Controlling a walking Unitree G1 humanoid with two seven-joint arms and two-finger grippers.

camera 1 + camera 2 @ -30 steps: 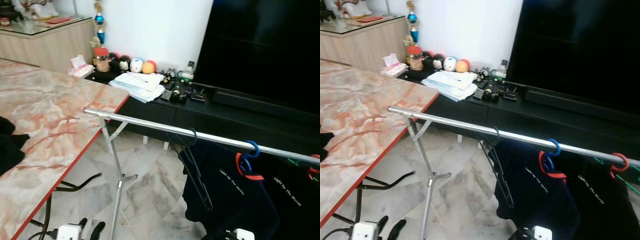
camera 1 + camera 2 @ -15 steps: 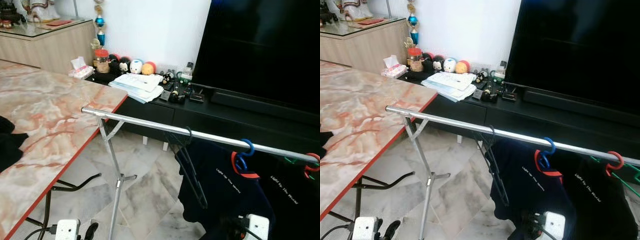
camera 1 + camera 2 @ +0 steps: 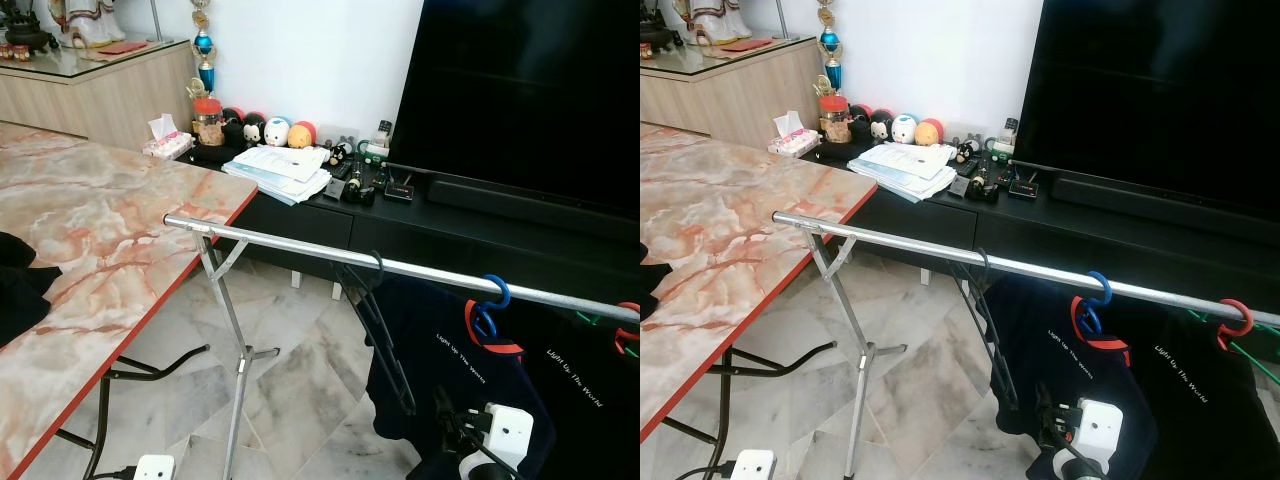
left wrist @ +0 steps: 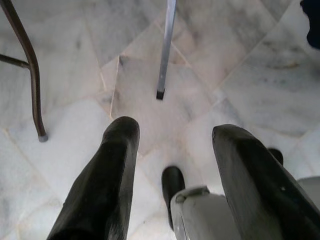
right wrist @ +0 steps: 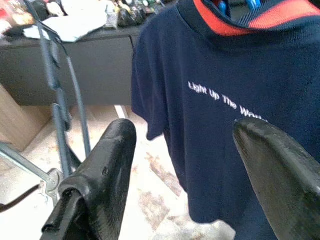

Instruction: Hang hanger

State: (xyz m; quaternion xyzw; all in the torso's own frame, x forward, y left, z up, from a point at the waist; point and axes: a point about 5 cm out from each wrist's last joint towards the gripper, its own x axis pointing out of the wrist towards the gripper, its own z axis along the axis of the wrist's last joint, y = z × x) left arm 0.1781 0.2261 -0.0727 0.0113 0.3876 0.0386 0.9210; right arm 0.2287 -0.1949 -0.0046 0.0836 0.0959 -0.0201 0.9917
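Hanging by its hook on the silver rail (image 3: 300,246), near the rail's middle: an empty dark hanger (image 3: 385,335), tilted, its body dangling down toward the near side, touching nothing but the rail. Just right of it on the same rail, a blue hook (image 3: 492,296) carrying a navy T-shirt (image 3: 455,385) with an orange-red collar and white lettering; farther right, a red hook (image 3: 1234,318) with a second navy shirt (image 3: 1200,400), and a green hanger (image 3: 1260,350) at the right edge. Holding up the rail's left end, a folding metal stand (image 3: 235,370) on the pale marble floor (image 3: 290,390).

Low on the right, close in front of the first shirt: right gripper (image 5: 185,165), fingers spread wide and grasping nothing, shirt and dark hanger seen beyond them. Low on the left, well above the floor: left gripper (image 4: 172,175), likewise released, fingers apart over the tiles, with the stand's foot (image 4: 160,94) and a dark table leg (image 4: 30,75) ahead.

To the left, a marble-patterned table (image 3: 90,230) with a red edge, a dark cloth (image 3: 18,285) lying on it. Far side: a low black cabinet (image 3: 300,225) bearing a stack of papers (image 3: 282,172), round toy figures (image 3: 270,130), a tissue box (image 3: 165,140) and small items, a large black screen (image 3: 520,100) on the right, a wooden sideboard (image 3: 100,90) far left
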